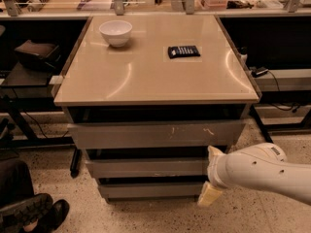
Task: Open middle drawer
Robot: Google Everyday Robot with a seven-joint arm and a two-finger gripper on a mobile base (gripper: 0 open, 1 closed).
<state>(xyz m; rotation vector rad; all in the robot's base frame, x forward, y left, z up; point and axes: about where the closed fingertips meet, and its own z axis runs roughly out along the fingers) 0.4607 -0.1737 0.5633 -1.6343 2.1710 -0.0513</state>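
Observation:
The middle drawer [146, 168] is the plain grey front of medium height, second from the top in the cabinet, and it is closed. My gripper [210, 175] comes in from the right on a white arm [262, 171] and hangs in front of the drawer's right end. It looks open and empty. One cream finger [209, 196] points down past the lowest front. The other finger [214, 152] shows just above the middle drawer's top edge. The arm hides whether either touches the front.
The taller scuffed front [155, 135] sits above and the slim front [150, 190] below. A white bowl [115, 32] and a black flat object [183, 51] lie on the tabletop [146, 76]. Shoes [29, 212] are at lower left, and shelves stand on both sides.

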